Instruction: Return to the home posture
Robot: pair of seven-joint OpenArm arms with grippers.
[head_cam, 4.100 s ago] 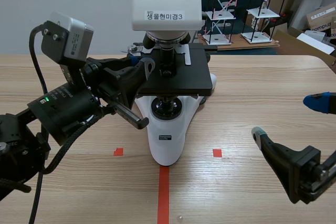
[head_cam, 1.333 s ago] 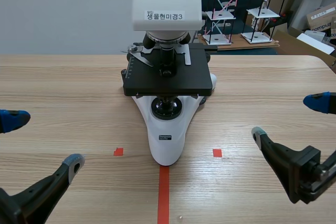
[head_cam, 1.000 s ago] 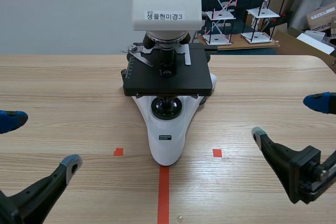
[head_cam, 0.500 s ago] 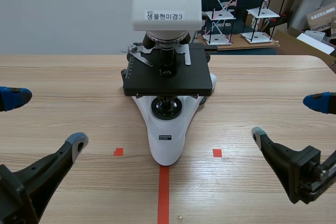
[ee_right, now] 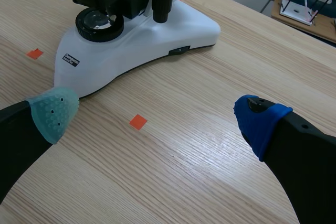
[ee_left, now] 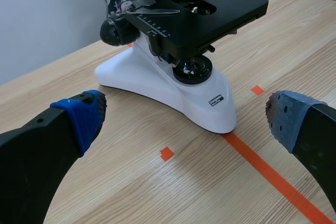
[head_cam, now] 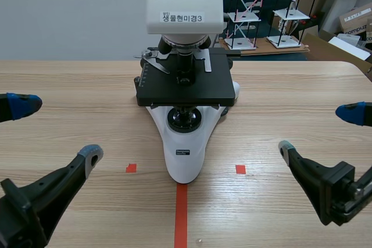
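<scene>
**Microscope [head_cam: 186,85] labelled "생물현미경3" at mid-tabletop [head_cam: 290,97], flanked by two empty grippers.**
The head label [head_cam: 182,18] is black print on white; a smaller base label [head_cam: 183,153] is too small to read. The left gripper [head_cam: 57,129] sits at about 8 o'clock from the microscope and the right gripper [head_cam: 318,129] at about 4 o'clock. Each has its fingers [head_cam: 90,155] spread wide, gripping nothing, well apart from the instrument. In both wrist views the microscope lies ahead of the fingers, not between them. Its base stands at 12 o'clock of the orange-red tape line [head_cam: 181,213].
</scene>
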